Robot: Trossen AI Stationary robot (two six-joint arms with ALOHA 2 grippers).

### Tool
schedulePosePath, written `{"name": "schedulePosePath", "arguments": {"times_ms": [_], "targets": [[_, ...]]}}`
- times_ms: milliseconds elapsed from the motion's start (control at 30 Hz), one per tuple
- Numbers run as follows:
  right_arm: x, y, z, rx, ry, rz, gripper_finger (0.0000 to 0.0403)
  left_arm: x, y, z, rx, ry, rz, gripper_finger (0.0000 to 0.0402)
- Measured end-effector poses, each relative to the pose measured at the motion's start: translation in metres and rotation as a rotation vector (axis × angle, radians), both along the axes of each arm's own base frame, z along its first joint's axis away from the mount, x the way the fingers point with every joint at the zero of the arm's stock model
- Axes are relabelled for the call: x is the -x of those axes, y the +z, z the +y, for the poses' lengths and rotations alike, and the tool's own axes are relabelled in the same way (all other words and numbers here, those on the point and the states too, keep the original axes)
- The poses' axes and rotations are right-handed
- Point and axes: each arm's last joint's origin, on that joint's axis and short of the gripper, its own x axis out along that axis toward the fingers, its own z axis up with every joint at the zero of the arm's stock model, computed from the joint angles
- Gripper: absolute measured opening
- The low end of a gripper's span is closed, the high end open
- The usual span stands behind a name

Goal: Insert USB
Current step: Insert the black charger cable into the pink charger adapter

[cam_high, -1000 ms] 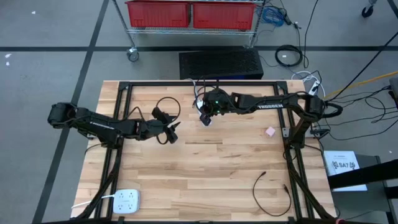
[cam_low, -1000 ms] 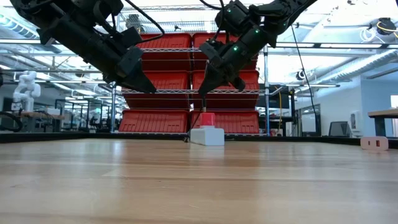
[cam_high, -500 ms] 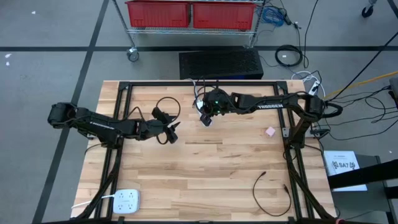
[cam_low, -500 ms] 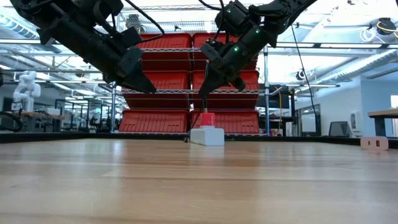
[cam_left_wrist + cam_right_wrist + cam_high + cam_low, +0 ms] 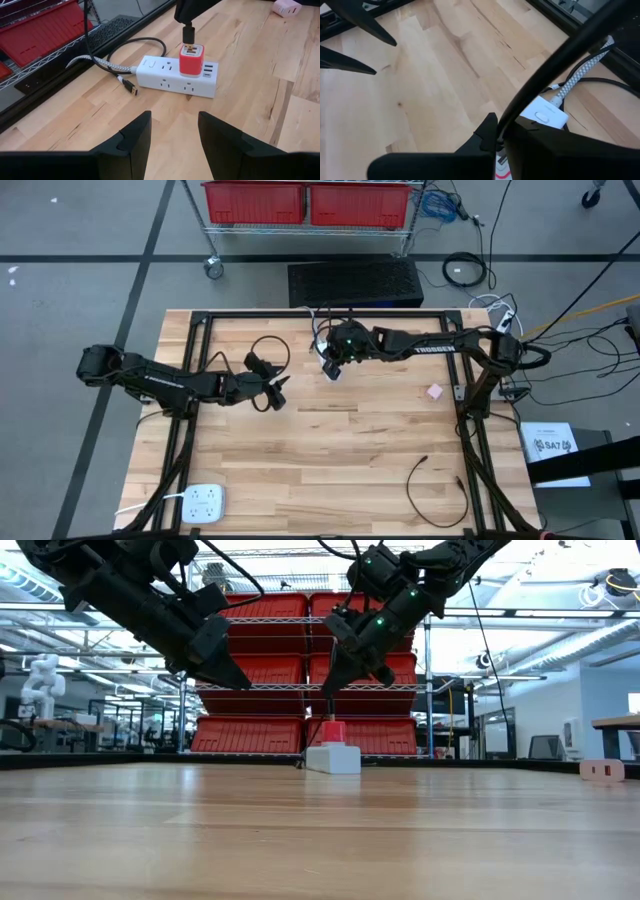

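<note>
A white power strip (image 5: 177, 78) lies flat on the wooden table near its far edge, and a red USB charger (image 5: 192, 60) stands plugged into its top. My right gripper (image 5: 330, 683) hangs directly above the charger, shut on a black USB plug (image 5: 188, 34) that points down at the charger's top face. The plug's black cable (image 5: 555, 65) runs back past the fingers. My left gripper (image 5: 172, 131) stands open, clear of the table, left of the strip (image 5: 330, 370) and aimed at it. My right gripper pinches the upper part of the black USB plug (image 5: 327, 700) between its two fingers, coming slanting down from the table's right. The plug hangs upright below the fingertips. Its lower end (image 5: 189, 47) meets the red charger's top; whether it sits in a port I cannot tell.
A braided cable with a loose USB plug (image 5: 131, 89) lies by the strip's left end. There is a pink adapter (image 5: 434, 391) to the right, a second white power strip (image 5: 203, 502) at the near left corner and a black cable (image 5: 430, 480) at the near right.
</note>
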Motion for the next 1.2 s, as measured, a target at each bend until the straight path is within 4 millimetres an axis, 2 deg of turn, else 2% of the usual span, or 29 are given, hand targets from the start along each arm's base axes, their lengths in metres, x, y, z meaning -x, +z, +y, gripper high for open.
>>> {"name": "schedulePosePath", "arguments": {"times_ms": [1200], "targets": [[-0.0030, -0.0016, 0.0053, -0.002, 0.019, -0.004, 0.0000, 0.0000, -0.0001, 0.0000, 0.010, 0.006, -0.006, 0.0169]]}}
